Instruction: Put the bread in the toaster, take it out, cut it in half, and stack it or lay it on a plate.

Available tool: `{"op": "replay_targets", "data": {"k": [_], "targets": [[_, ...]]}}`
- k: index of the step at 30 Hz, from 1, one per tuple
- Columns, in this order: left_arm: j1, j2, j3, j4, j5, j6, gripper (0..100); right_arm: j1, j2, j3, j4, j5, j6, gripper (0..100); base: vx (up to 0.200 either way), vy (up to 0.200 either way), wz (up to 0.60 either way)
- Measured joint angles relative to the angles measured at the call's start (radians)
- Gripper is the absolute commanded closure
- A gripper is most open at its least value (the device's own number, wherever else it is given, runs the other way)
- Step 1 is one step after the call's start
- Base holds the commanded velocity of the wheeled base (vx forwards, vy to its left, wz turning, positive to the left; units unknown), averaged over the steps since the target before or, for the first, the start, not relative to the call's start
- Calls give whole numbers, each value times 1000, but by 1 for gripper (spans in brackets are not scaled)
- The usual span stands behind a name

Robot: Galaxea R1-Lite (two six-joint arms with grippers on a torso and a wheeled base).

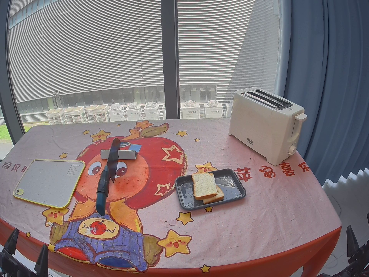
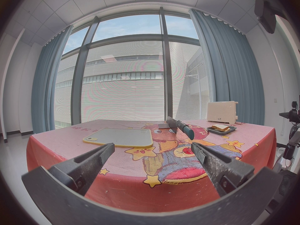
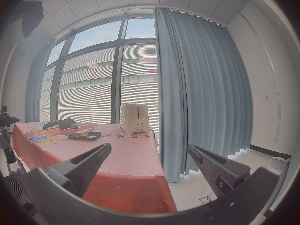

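A table [image 1: 250, 220] under a pink cartoon cloth stands against a window [image 1: 96, 50], and a blue curtain [image 1: 330, 77] hangs along its right side. A cream toaster [image 1: 267, 124] sits at the far right corner, just in front of the curtain, with its lever at the top of its track. A dark tray [image 1: 230, 185] lies near the middle, nearer than the toaster and well apart from it. The bread [image 1: 204, 185] lies in the tray, the upper slice overlapping the lower one. A knife [image 1: 107, 174] lies between the tray and a board [image 1: 48, 182] on the left. Its blade is propped on a white rest [image 1: 127, 154] and its blue handle points toward the near edge. The board lies flat, near the knife but not touching it.

By count there are one toaster with two slots, one tray, two slices, one knife, one rest and one board.

The left gripper [image 2: 153, 146] hangs low off the near left edge, level and aimed across the table at the window. Its jaws are spread wide and grip nothing, and the board and knife lie well beyond them. The right gripper [image 3: 149, 147] hangs low off the near right corner, aimed along the table's right side toward the curtain. Its jaws are likewise wide with nothing between them, and the toaster and tray are far ahead.
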Motion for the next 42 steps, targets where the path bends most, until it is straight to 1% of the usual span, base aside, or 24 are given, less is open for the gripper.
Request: {"op": "replay_targets", "data": {"k": [42], "targets": [[0,0,0,0,1,-1,0,2,0,0,3,-1,-1,0,0,0,0]]}}
